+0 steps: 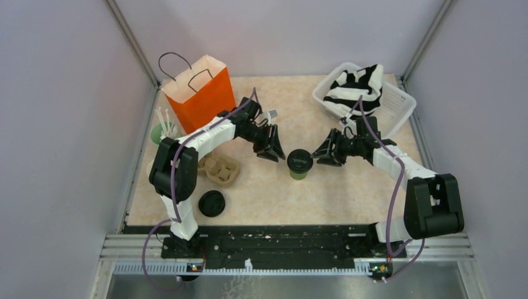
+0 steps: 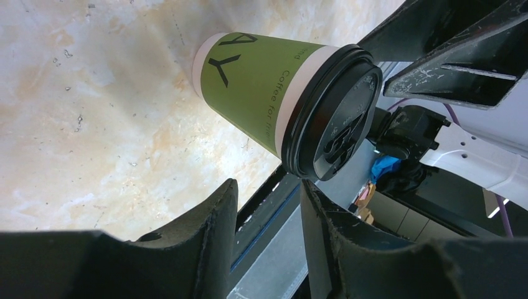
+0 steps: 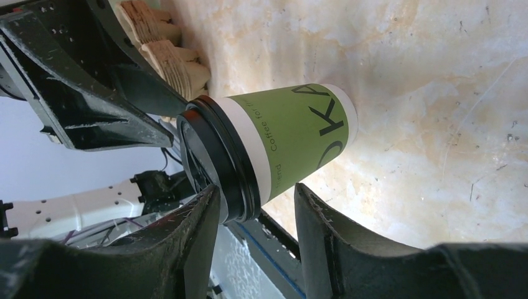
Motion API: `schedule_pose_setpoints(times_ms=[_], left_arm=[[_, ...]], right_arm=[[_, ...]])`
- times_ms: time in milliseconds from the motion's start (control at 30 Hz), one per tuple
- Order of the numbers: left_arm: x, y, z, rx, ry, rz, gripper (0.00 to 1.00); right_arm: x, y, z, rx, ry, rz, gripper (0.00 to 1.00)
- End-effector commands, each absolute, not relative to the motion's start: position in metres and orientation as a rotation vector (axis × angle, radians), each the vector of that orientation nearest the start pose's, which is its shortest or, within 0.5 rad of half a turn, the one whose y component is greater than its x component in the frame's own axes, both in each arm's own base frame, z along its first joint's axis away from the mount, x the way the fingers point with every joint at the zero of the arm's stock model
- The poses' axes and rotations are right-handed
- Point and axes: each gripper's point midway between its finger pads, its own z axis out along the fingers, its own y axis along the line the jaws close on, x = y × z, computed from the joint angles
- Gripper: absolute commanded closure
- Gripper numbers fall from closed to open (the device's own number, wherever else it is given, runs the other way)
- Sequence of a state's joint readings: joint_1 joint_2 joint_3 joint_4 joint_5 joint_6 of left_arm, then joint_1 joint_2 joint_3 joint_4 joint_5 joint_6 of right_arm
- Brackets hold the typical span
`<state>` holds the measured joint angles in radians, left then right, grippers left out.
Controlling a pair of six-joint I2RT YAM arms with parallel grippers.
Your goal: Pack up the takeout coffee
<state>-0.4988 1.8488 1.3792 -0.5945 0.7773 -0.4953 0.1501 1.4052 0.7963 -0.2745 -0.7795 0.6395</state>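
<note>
The takeout coffee (image 1: 299,164), a green paper cup with a black lid, stands upright on the table's middle. It also shows in the left wrist view (image 2: 261,93) and in the right wrist view (image 3: 292,128). My left gripper (image 1: 273,152) is open and empty just left of the cup; in its own view (image 2: 268,188) the cup's lid lies just beyond the fingertips. My right gripper (image 1: 324,155) is open just right of the cup; in its own view (image 3: 255,192) the lid's rim lies beside one fingertip, with the jaws not closed on the cup.
An orange paper bag (image 1: 199,93) stands open at the back left. A white basket (image 1: 398,106) with striped cloth is at the back right. A cardboard cup carrier (image 1: 219,169), a loose black lid (image 1: 212,204) and a green cup of white straws (image 1: 160,132) lie left.
</note>
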Motion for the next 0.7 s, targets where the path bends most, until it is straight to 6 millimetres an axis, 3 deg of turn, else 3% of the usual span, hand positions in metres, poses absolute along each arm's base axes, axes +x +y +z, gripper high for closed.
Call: schedule_pose_setpoints(times_ms=[0, 667], left_arm=[[0.285, -0.314, 0.132, 0.334, 2.731, -1.367, 0.53], [0.291, -0.327, 0.130, 0.353, 2.722, -1.387, 0.50]], right_arm=[[0.282, 0.188, 0.125, 0.224, 2.481, 1.305, 0.53], [0.281, 0.189, 0.122, 0.226, 2.484, 1.310, 0.58]])
